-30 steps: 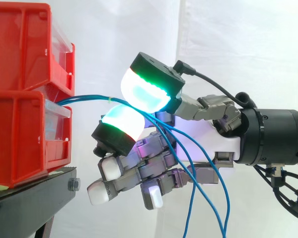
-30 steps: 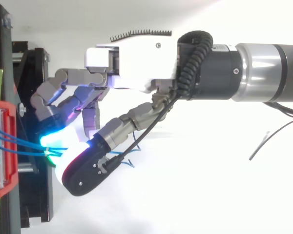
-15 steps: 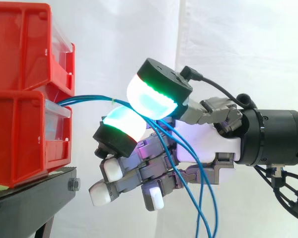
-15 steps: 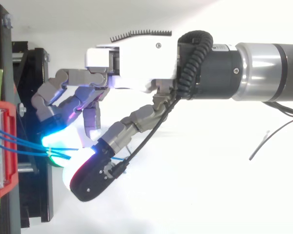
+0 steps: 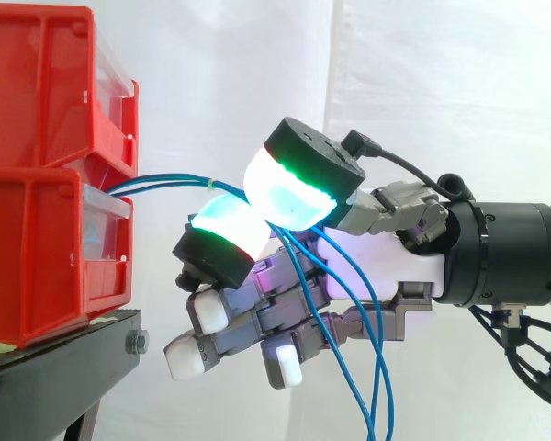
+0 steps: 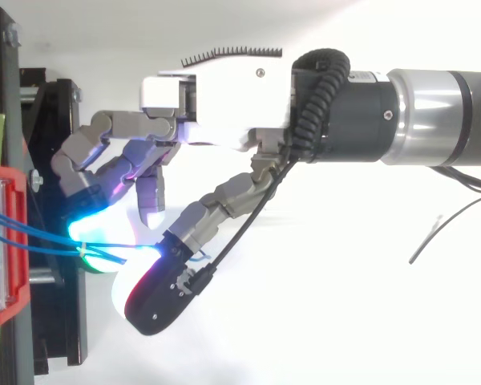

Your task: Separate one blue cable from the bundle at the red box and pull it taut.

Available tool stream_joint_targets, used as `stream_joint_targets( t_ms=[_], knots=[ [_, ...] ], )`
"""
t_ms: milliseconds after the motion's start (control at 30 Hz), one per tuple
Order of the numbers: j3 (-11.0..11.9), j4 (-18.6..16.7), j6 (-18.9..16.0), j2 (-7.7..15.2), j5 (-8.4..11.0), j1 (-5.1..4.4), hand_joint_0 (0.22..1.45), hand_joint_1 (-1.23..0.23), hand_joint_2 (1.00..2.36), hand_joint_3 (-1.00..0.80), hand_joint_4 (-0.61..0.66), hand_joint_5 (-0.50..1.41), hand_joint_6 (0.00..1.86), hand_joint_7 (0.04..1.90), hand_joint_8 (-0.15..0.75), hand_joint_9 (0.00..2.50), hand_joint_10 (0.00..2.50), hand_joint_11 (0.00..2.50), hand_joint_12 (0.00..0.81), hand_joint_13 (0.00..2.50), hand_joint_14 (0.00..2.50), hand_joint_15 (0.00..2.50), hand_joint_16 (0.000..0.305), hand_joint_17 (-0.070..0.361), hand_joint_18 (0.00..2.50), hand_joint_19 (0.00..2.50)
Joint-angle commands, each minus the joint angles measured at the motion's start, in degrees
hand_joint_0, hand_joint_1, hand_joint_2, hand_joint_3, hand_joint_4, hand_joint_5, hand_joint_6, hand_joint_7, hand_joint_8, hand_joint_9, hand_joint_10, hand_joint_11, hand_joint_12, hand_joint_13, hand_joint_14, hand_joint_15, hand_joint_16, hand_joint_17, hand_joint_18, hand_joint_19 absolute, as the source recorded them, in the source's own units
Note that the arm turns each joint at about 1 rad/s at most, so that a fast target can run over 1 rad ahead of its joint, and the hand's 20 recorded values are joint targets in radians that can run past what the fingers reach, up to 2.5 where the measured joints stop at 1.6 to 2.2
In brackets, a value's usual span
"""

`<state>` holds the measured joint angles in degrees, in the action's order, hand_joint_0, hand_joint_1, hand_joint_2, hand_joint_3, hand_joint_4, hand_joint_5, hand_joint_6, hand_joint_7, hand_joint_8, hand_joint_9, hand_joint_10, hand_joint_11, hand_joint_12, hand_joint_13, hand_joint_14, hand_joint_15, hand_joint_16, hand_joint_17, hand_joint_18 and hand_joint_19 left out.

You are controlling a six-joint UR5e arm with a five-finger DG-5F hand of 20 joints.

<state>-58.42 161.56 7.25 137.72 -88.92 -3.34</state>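
the thin blue cables [image 5: 161,183] run level from the front of the lower red plastic box [image 5: 37,257], at the edge of the black stand [image 5: 64,358], into my hand [image 5: 418,266] close beside it, then droop; whether it grips them i cannot tell.

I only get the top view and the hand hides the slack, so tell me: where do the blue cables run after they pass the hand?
Observer: From the side, the cables drop past the hand and hang in loose curves out of the bottom of the picture.
Operator: And where do they start?
Observer: At the top front of the lower bin; an upper bin is stacked on it.
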Motion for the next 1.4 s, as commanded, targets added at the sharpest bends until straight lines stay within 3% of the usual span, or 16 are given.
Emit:
stream_joint_targets(
  t_ms=[0,167,300,733,867,967,1067,1100,1200,1367],
  knots=[
    [0.0,0.2,-0.2,0.0,0.06,0.00,0.59,-0.97,1.00,-0.50,0.14,-0.17,0.84,1.26,0.337,0.99,0.03,0.83,0.391,0.83,0.02,0.49,0.048,0.108,0.88,0.71],
    [0.1,0.2,-0.2,0.0,0.06,0.00,0.51,-0.87,1.00,-0.50,0.16,-0.17,0.84,1.19,0.351,0.99,0.03,0.80,0.408,0.83,0.02,0.48,0.052,0.117,0.91,0.72],
    [0.1,0.2,-0.2,0.0,0.06,0.00,0.55,-0.72,1.00,-0.50,0.15,-0.18,0.83,1.18,0.345,1.00,0.03,0.80,0.398,0.83,0.02,0.48,0.050,0.112,0.90,0.73],
    [0.1,0.2,-0.2,0.0,0.06,0.00,0.64,-0.63,1.00,-0.50,0.14,-0.18,0.80,1.16,0.333,0.99,0.03,0.80,0.384,0.83,0.02,0.47,0.048,0.108,0.89,0.75],
    [0.1,0.2,-0.1,0.0,0.15,0.00,0.63,-0.72,1.02,-0.24,0.12,-0.19,0.80,1.20,0.334,0.98,0.03,0.80,0.385,0.77,0.02,0.46,0.049,0.110,0.88,0.77],
    [0.1,0.3,-0.1,0.0,0.15,-0.09,0.62,-0.74,1.02,-0.15,0.11,-0.19,0.81,1.20,0.338,0.97,0.03,0.81,0.389,0.78,0.02,0.47,0.050,0.112,0.89,0.77],
    [0.1,0.3,0.0,0.0,0.15,-0.17,0.65,-0.80,1.02,-0.23,0.13,-0.19,0.81,1.15,0.334,0.96,0.03,0.82,0.391,0.79,0.02,0.48,0.050,0.112,0.89,0.77],
    [0.1,0.3,0.0,0.0,0.15,-0.17,0.69,-0.89,1.01,-0.36,0.12,-0.19,0.81,1.18,0.336,0.96,0.02,0.83,0.392,0.80,0.02,0.48,0.050,0.111,0.89,0.76],
    [0.0,0.2,0.0,0.0,0.15,-0.17,0.74,-0.90,1.00,-0.50,0.12,-0.20,0.83,1.16,0.331,0.96,0.03,0.82,0.391,0.82,0.02,0.48,0.049,0.111,0.89,0.74],
    [0.1,0.1,-0.2,0.0,0.15,-0.09,0.77,-0.92,1.00,-0.50,0.12,-0.19,0.85,1.20,0.341,1.01,0.03,0.84,0.389,0.87,0.02,0.50,0.048,0.109,0.90,0.72]
  ],
)
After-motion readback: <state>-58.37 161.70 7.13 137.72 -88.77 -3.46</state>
